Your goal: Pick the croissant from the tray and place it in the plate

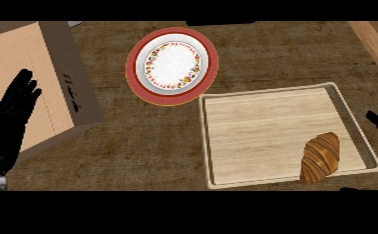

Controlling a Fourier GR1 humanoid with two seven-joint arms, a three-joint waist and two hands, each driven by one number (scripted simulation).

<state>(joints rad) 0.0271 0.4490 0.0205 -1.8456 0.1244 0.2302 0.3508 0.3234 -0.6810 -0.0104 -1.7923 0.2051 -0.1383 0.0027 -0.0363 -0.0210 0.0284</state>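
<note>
Brown, striped croissant (320,158) lying closest, in the lower right corner of the pale wooden tray (258,123), one end poking over the tray's raised front rim. Not picked up yet. No hand touching it.

Black left hand (18,113) resting at the left edge, fingers straight and relaxed, holding nothing, lying over the tan cardboard box (52,78). Only a tiny dark bit of the right hand (373,118) peeking in at the right edge; cannot tell what it is doing.

Round plate (172,66) with a red rim, white middle and a ring of little flowers, sitting up and left of the tray, just beside its top left corner, nothing on it. All of it on the rough brown counter (280,53).

Whole job still to do, by the look of it. Things that might go wrong:
- Croissant sits tight against the rim, so fingers might bump the wood and push the croissant instead of getting round it.
- Long shape, so a grab at one end might let it tip and slip out.
- Long carry across the tray to the plate, so a low swing might catch the tray's edge.
- Landing on the plate's sloped red rim might let it roll off onto the counter.
</note>
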